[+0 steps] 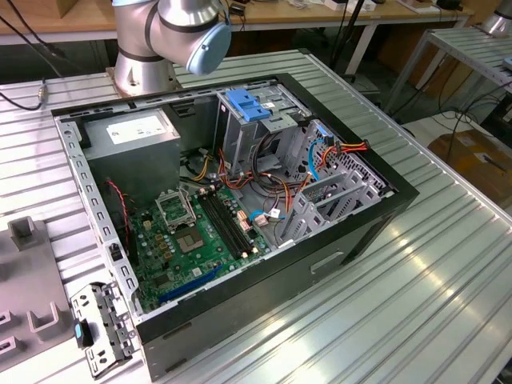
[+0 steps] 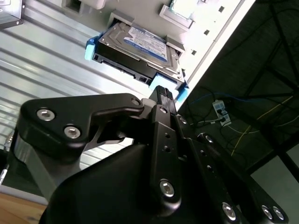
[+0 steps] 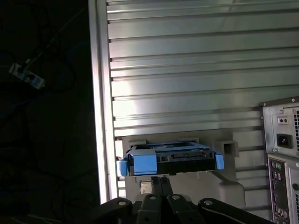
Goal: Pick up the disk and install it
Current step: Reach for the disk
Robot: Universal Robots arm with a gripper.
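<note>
The disk point(image 2: 135, 46) point(image 3: 170, 158) is a dark grey hard drive in a bright blue carrier rail. It stands on edge in a grey holder point(image 3: 229, 148) near the edge of the ribbed metal table. My gripper point(image 3: 160, 181) point(image 2: 163, 91) hovers just short of the disk's near edge, apart from it. Its black fingers are pressed together with nothing between them. The open computer case point(image 1: 240, 200) lies on its side on the table in the exterior view, with its metal drive cage point(image 1: 240, 136) standing upright inside.
The table edge point(image 3: 100, 116) runs close beside the disk, with dark floor and cables beyond it. The case's rear panel point(image 3: 280, 154) stands close by on the holder's other side. A grey fixture block point(image 1: 32, 320) and a metal bracket point(image 1: 100, 328) lie at the exterior view's left.
</note>
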